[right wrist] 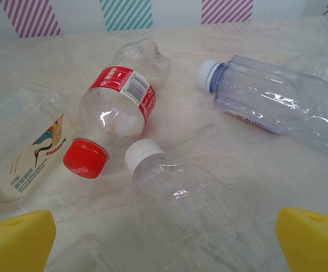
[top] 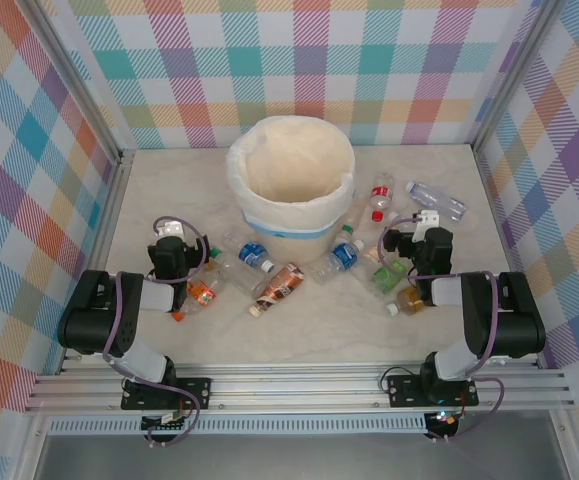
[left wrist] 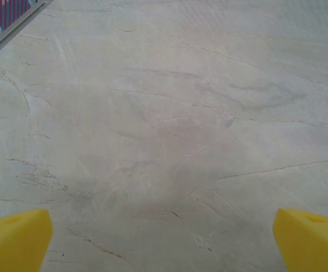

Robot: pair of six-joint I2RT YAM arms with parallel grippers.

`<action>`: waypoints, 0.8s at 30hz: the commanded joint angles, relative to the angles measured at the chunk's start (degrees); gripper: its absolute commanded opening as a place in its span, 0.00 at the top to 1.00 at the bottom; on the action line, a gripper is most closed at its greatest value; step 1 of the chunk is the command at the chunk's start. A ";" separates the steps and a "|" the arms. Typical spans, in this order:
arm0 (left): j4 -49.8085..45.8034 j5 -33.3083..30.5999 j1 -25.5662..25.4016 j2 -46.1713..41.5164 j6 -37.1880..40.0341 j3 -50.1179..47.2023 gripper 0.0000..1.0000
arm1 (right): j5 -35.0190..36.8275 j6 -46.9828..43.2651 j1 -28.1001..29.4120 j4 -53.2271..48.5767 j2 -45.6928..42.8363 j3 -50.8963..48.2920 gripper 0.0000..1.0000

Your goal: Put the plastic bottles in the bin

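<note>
The bin (top: 291,185) stands at the table's middle back, a cream-white bucket with a light blue band. Plastic bottles lie around its front: blue-labelled ones (top: 256,257) (top: 344,256), a brown-labelled one (top: 277,284) and an orange-labelled one (top: 202,292). My left gripper (left wrist: 164,241) (top: 172,245) is open over bare table, left of the bin. My right gripper (right wrist: 164,241) is open, with a clear white-capped bottle (right wrist: 180,198) lying between its yellow fingers (right wrist: 16,241). Beyond it lie a red-capped, red-labelled bottle (right wrist: 121,99) and a longer clear bottle (right wrist: 277,105).
A cream-labelled bottle (right wrist: 28,153) lies at the left of the right wrist view. Green-labelled (top: 389,275) and amber (top: 409,300) bottles lie by the right arm. Checked walls close the table on three sides, with a metal rail (top: 109,215) along the left.
</note>
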 commanded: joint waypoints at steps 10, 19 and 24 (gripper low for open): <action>2.55 -0.92 -0.48 -0.58 -0.44 0.41 0.00 | -0.57 -0.05 -0.27 0.71 0.34 0.04 0.00; 2.44 -0.93 -0.41 -0.61 -0.37 0.41 0.00 | -0.75 -0.07 -0.43 0.68 0.34 0.04 0.00; 1.35 0.34 -0.41 -1.42 0.10 0.70 0.00 | -3.30 -0.95 -0.45 0.13 0.13 0.31 0.00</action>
